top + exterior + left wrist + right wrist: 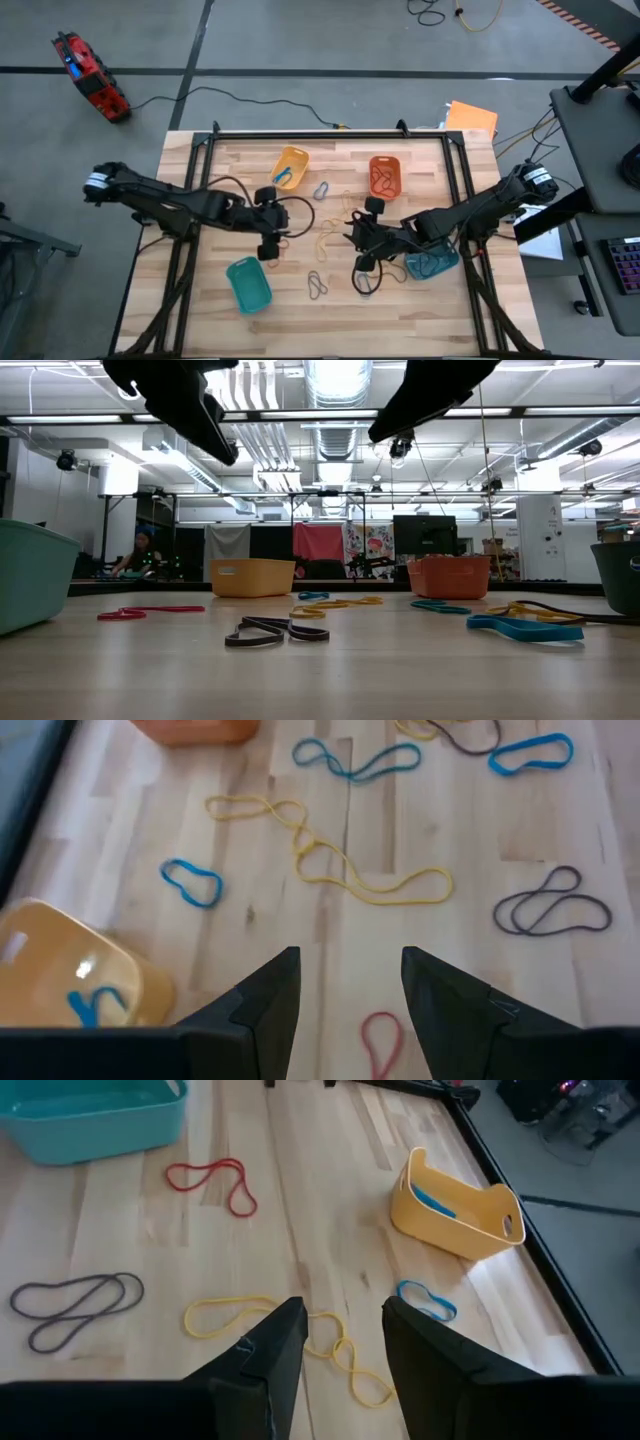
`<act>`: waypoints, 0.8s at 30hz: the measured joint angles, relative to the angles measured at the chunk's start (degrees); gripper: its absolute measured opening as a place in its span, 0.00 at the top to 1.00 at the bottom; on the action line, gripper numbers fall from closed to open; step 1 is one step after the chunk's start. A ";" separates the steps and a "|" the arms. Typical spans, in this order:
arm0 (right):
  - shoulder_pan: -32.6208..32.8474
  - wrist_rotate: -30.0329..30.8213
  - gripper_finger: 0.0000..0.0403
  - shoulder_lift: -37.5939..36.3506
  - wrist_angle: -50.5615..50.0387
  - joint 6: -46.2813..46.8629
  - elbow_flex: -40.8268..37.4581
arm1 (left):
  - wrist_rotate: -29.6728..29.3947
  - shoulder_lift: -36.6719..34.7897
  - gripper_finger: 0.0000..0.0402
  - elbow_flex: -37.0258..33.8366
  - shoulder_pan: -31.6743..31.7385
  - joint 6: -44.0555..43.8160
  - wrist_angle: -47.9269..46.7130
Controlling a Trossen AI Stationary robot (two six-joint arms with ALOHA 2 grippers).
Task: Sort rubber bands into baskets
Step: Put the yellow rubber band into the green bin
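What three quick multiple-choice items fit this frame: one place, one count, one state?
1. The blue band inside a basket lies in the: A yellow basket B orange basket C teal-green basket
2. Baskets on the table: A three B four C five
3. The left gripper is: A shut on a red band B open and empty C shut on a yellow band

Answers: 1 A, blue shows against its yellow wall. 2 B, orange basket, teal-green basket, blue-teal basket plus the yellow one. 3 B, its fingers stand apart, nothing between.

A red tool (90,78) lies on the floor; an orange sheet (471,118) touches the table's corner (190,150).
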 joint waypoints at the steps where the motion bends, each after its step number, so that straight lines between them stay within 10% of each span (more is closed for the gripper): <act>1: 0.00 -0.02 0.68 0.00 -0.06 -0.18 0.00 | 0.05 0.63 0.60 0.00 -0.05 -0.78 0.02; 24: -0.59 -0.94 0.67 -18.24 -3.13 3.43 -9.74 | -0.19 19.49 0.60 0.04 -0.29 -14.33 14.20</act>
